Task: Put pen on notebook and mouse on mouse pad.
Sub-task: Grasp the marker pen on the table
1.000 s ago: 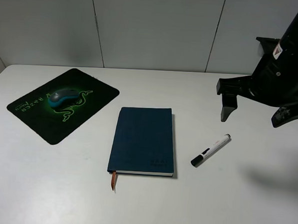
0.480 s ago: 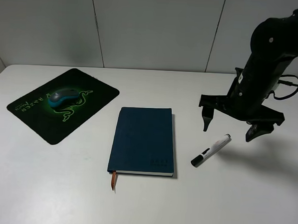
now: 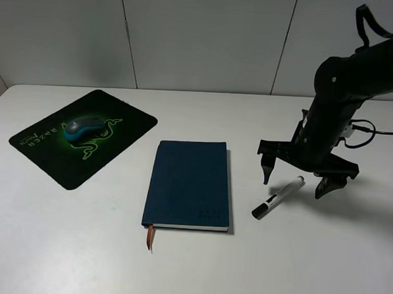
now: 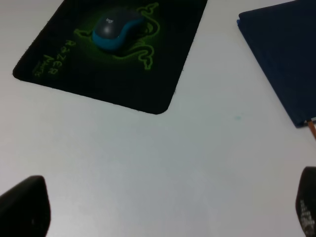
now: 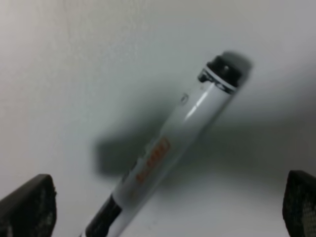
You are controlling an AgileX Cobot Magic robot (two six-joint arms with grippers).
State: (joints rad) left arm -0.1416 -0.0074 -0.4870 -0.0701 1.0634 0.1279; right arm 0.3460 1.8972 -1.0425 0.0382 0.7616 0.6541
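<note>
Descent of the right gripper was what had changed. Within the last second it had been swung in from high and to one side, then lowered over the pen. Its fingers were seen spread wide, one on each side of the white barrel. The barrel's tail end lay between them and the black cap pointed out past them. Nothing was clasped, and the pen itself had not been moved. Whether the fingertips touched the table could not be told.

The approach was therefore judged nearly complete, with only closing and lifting left before the carry. The notebook lay bare, just beyond the inner finger. The mouse was found resting on the mouse pad, well apart from those fingers, so that half of the task was judged done.

The left gripper was held with fingers spread and empty, the pad and a notebook corner ahead of them.

One pen, one notebook, one mouse, one mouse pad and two grippers were counted.
</note>
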